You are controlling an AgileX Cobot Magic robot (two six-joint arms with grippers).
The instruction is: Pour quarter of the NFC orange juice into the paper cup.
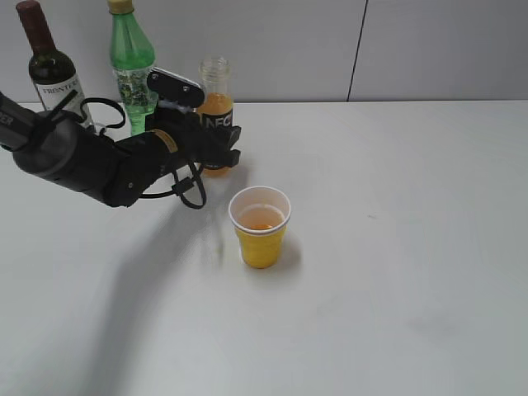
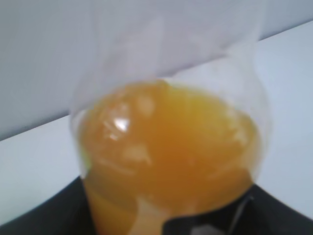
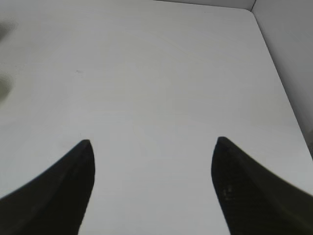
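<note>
The NFC orange juice (image 1: 216, 105), a small clear bottle with no cap and a black label, stands upright on the white table behind the paper cup. My left gripper (image 1: 216, 151) is shut around its lower body. In the left wrist view the bottle (image 2: 171, 147) fills the frame, blurred, with orange liquid up to its shoulder. The yellow paper cup (image 1: 261, 227) stands in front of the bottle and a little to its right, with a little orange juice in the bottom. My right gripper (image 3: 152, 142) is open and empty over bare table; it is out of the exterior view.
A dark wine bottle (image 1: 51, 70) with a white label and a taller green plastic bottle (image 1: 132, 58) stand at the back left, behind my left arm. The white table (image 1: 396, 247) runs to a grey wall behind.
</note>
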